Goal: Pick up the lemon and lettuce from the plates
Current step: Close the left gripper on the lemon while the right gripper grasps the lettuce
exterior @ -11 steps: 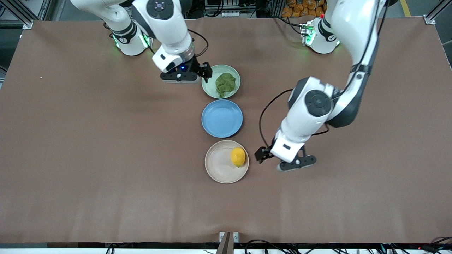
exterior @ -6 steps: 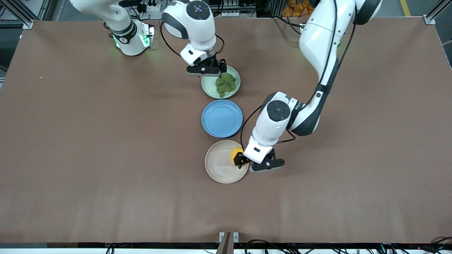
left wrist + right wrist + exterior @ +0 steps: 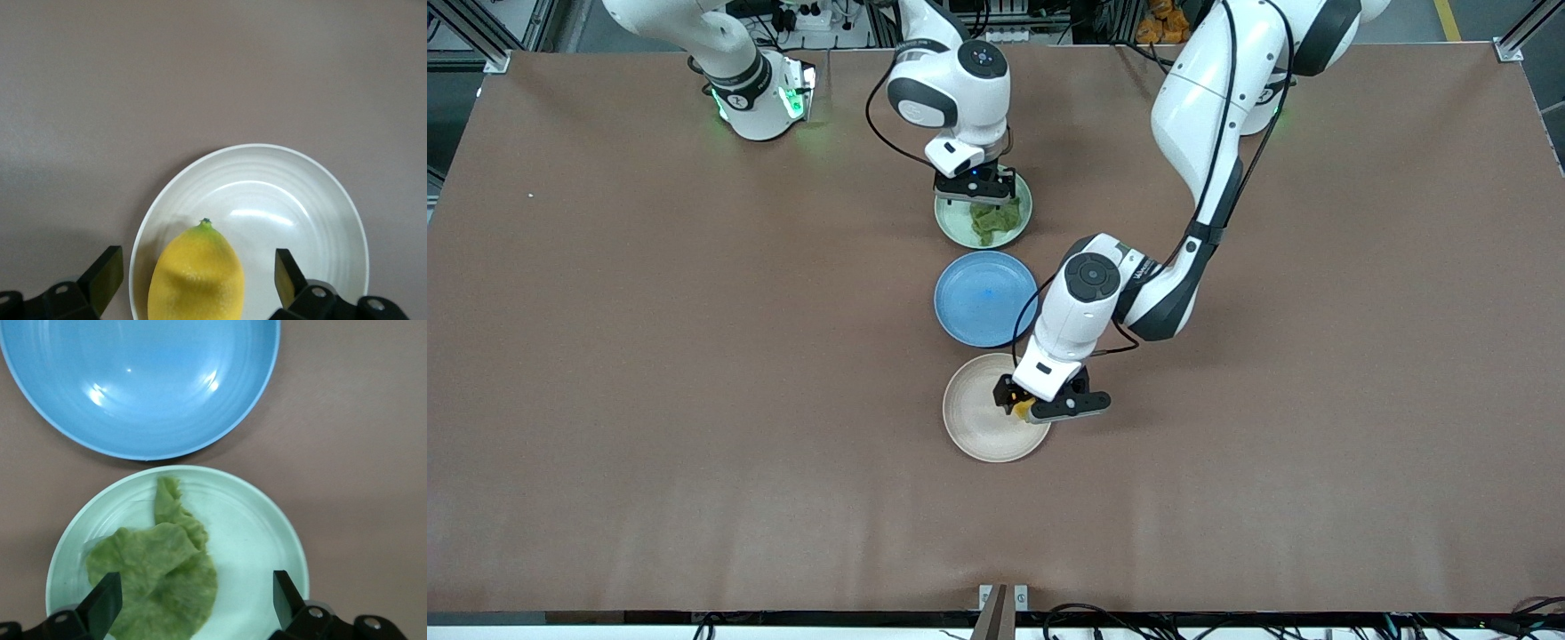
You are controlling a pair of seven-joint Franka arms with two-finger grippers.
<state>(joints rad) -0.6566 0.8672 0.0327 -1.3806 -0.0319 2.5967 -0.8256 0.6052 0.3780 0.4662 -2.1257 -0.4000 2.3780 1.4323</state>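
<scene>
The lemon (image 3: 1021, 406) sits on the beige plate (image 3: 978, 418), at the edge toward the left arm's end of the table. This plate is the one nearest the front camera. The left gripper (image 3: 1017, 400) is down over the lemon, with its fingers (image 3: 105, 277) spread wide, one on each side of the fruit. In the left wrist view the lemon (image 3: 195, 277) lies between the two fingers with gaps on both sides, so nothing is squeezing it. Its little pointed tip faces the front camera's side of the beige plate (image 3: 313, 213).

The lettuce (image 3: 996, 220) lies on the mint green plate (image 3: 956, 227), the plate farthest from the front camera. The right gripper (image 3: 978, 191) is low over the leaf, and its fingers (image 3: 103, 603) are wide apart too. In the right wrist view the lettuce (image 3: 160, 577) is flat on the mint green plate (image 3: 260, 533), not pinched.

A blue plate (image 3: 985, 298) sits between the other two plates, on the brown table (image 3: 649, 356)
</scene>
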